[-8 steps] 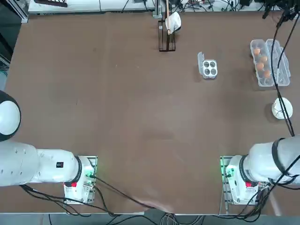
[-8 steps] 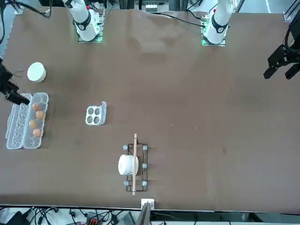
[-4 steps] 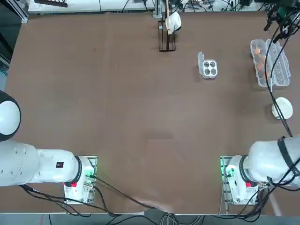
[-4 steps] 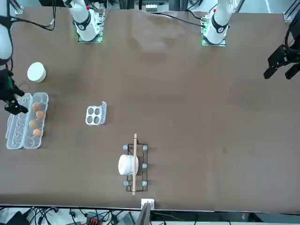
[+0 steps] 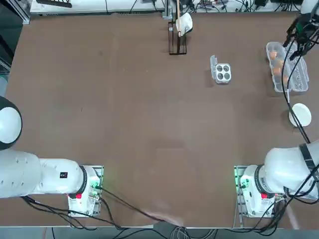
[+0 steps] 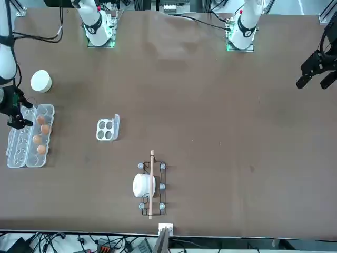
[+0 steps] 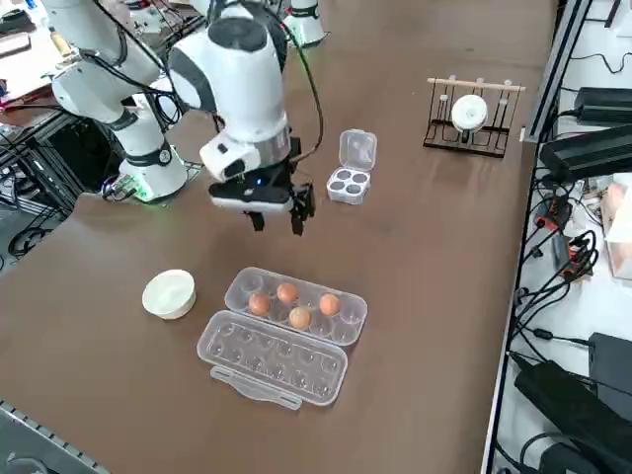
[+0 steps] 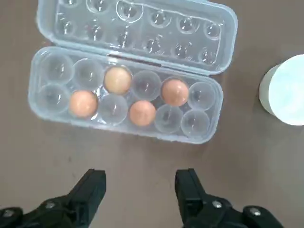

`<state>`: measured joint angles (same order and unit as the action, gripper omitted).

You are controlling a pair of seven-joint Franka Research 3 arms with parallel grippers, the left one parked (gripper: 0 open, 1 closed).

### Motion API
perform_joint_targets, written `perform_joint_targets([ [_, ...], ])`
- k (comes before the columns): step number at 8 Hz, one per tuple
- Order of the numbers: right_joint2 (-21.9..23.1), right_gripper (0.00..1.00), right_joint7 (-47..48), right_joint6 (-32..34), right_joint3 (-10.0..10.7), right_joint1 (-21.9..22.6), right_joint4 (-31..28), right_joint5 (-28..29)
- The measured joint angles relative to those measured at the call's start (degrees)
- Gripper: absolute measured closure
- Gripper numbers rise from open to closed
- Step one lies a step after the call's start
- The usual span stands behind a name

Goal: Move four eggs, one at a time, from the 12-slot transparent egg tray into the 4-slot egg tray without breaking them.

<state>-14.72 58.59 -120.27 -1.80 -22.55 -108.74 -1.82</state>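
My overhead feed shows the brown table [image 5: 149, 114] evenly lit, with a pale glare patch at its six o'clock edge. Soft shadows sit beside the white bowl [image 5: 300, 115]. In my wrist feed that bowl nearly washes out at three o'clock, and small highlights dot the clear carton [image 8: 126, 95].

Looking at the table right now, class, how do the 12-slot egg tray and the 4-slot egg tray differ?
The 12-slot egg tray is long, with two rows of six cups; the 4-slot egg tray is small and square, two by two.
The 12-slot egg tray holds four eggs; the 4-slot egg tray has all its cups empty.
Both are clear, with their lids open.
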Motion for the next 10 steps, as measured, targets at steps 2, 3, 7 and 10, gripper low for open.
perform_joint_targets([
  [2, -3.91, 0.1, 1.07, -4.01, 0.0, -0.67, 0.01, 0.0],
  [3, -5.67, 0.11, 1.35, -5.28, 0.0, -0.94, 0.07, 0.0],
  [7, -9.23, 0.17, 4.15, -8.93, 0.45, -1.53, 0.15, 0.01],
  [10, -11.23, 0.18, 4.67, -12.52, 0.63, -2.3, 0.17, 0.01],
])
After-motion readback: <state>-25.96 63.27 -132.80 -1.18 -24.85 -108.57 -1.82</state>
